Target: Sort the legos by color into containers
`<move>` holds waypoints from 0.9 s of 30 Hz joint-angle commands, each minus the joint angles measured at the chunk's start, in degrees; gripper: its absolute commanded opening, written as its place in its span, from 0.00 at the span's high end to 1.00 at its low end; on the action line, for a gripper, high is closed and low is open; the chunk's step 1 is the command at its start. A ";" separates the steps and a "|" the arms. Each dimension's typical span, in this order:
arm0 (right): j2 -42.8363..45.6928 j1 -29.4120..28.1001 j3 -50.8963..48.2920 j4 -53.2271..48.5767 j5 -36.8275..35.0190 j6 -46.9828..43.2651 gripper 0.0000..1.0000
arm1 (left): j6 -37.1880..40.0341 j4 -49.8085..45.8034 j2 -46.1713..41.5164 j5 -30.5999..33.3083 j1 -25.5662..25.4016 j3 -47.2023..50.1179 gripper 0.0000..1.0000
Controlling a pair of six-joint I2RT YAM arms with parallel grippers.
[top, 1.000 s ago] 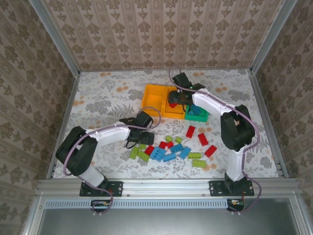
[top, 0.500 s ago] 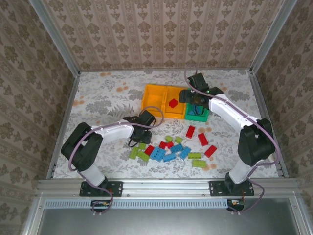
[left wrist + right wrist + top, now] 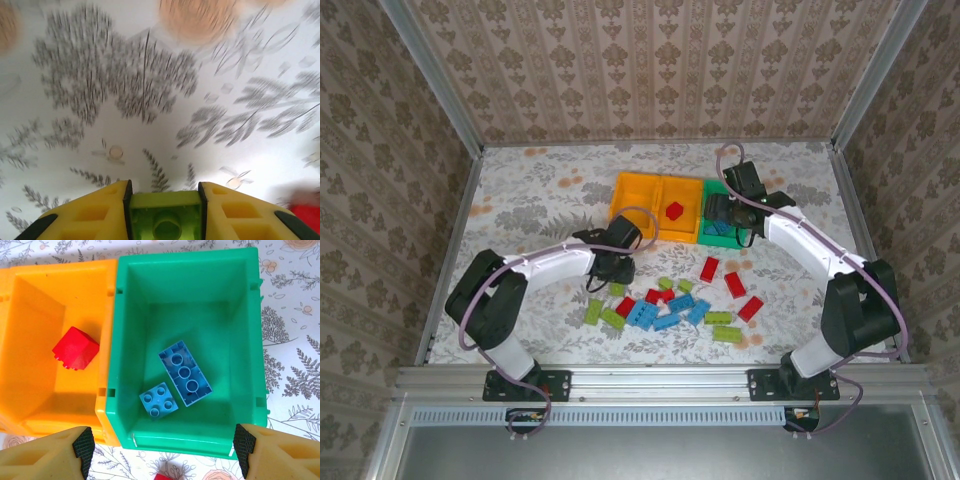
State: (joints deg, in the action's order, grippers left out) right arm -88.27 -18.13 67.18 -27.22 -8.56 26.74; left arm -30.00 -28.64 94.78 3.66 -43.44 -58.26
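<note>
Patterned wallpaper is enclosing a floral surface, with loose legos lying near a row of 3: the left orange-yellow bin, the middle orange-yellow bin holding 1 red brick, and the green bin holding 2 blue bricks. The right claw is hovering spread above it — the left claw is pinching a lime brick.

Floral counter, two orange bins and a green bin in a row, red, blue, green legos scattered in front

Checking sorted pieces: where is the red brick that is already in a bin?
In the right wrist view, the red brick lies in the middle orange-yellow bin, directly beside the green bin holding two blue bricks.
</note>
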 commanded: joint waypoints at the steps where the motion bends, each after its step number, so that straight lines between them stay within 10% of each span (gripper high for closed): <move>1: 2.33 0.51 -2.49 0.40 -1.67 -1.12 0.23 | 3.27 -2.06 0.90 -0.10 1.65 -5.02 0.66; 19: 13.48 -0.64 -17.16 -4.01 6.67 4.16 0.26 | 15.08 -3.52 20.25 -1.62 12.20 -37.68 0.65; 27: 15.73 -10.47 -21.24 -2.10 8.49 0.68 0.27 | 13.47 0.71 26.34 -4.07 13.70 -42.11 0.61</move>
State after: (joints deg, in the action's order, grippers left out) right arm -74.32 -24.77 47.13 -30.30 -1.87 28.67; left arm -16.78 -29.54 119.94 1.37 -29.95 -97.84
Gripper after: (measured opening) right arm 0.729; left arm 0.384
